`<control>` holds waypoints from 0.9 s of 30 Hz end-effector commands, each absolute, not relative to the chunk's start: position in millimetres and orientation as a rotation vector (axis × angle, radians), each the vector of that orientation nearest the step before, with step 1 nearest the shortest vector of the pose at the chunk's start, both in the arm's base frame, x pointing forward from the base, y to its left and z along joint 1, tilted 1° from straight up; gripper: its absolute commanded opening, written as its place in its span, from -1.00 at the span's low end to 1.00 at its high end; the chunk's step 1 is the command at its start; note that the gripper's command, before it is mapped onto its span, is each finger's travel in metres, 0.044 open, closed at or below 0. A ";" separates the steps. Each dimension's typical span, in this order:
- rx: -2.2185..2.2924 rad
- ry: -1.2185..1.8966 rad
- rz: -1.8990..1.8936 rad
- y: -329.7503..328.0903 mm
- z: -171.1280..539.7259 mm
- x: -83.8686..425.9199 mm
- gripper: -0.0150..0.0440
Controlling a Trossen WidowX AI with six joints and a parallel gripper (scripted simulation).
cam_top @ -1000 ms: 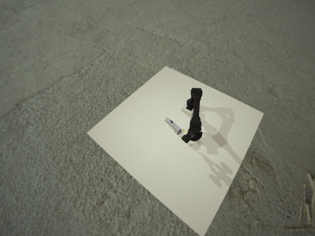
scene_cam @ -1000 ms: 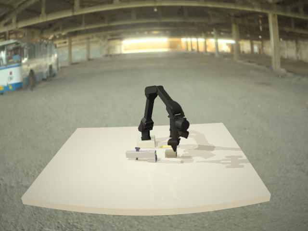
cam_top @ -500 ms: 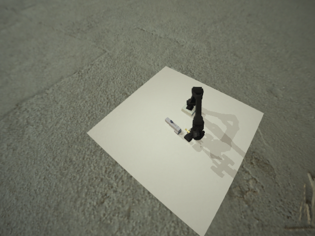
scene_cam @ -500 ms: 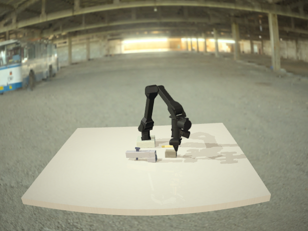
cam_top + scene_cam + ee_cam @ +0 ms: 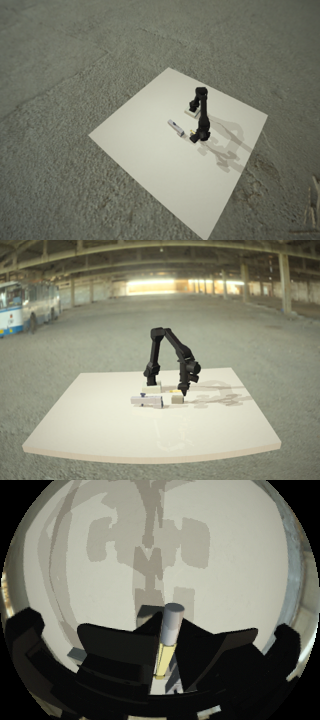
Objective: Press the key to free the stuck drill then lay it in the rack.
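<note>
Gripper (image 5: 193, 138) (image 5: 184, 394) (image 5: 166, 615): closed on drill (image 5: 192, 132) (image 5: 175, 391) (image 5: 167, 657), yellow with grey end. Grey holder (image 5: 176, 128) (image 5: 144, 399), dark key (image 5: 174, 123) (image 5: 142, 394): drill apart, freeing and pulling apparently done. Tan block (image 5: 191, 134) (image 5: 177, 399) (image 5: 146, 612): probably rack, beside gripper. Outstanding: laying drill down.

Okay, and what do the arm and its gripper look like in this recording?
The arm is black throughout, with slim straight links and chunkier, rounded joint housings. Its parallel-jaw gripper is black too, with broad, angular finger plates. I can make out no cables or markings.
</note>
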State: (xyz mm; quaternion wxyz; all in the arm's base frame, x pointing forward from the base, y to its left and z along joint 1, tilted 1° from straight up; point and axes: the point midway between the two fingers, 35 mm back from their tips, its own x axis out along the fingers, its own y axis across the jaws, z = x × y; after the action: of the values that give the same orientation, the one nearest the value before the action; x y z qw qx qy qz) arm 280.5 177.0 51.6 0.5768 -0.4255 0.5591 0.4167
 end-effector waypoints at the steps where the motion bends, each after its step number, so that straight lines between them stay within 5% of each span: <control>1: -0.991 1.302 0.972 180.3 53.4 274.2 -0.49; 27: -0.990 1.303 0.973 184.6 27.7 267.6 -0.49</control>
State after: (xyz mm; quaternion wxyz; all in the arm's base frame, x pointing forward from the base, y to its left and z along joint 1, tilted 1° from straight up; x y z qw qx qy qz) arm 268.2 184.9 31.0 0.5801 -0.4254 0.5555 0.4171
